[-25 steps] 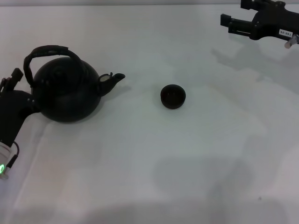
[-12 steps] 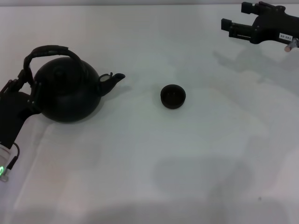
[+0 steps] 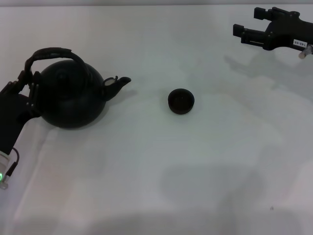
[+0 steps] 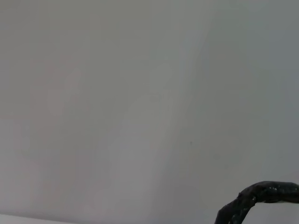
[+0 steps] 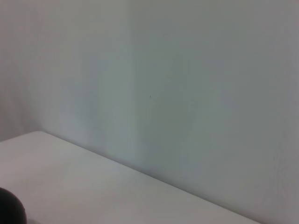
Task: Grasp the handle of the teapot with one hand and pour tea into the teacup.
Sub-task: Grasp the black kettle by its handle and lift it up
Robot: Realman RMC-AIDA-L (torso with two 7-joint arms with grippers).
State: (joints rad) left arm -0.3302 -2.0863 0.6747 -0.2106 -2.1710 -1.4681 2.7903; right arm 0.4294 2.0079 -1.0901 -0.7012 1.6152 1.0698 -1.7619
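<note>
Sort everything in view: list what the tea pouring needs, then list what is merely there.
Needed: round matte black teapot; its rough dark arched handle; small dark handleless teacup; left gripper beside the handle.

Merely there: plain white table; right gripper, far off, away from the teacup.

A big white tabletop (image 3: 161, 171) fills almost the whole head view. Soft grey shadows lie on it, one in the lower middle and one in the upper right. A plain pale wall (image 5: 196, 84) stands behind.
</note>
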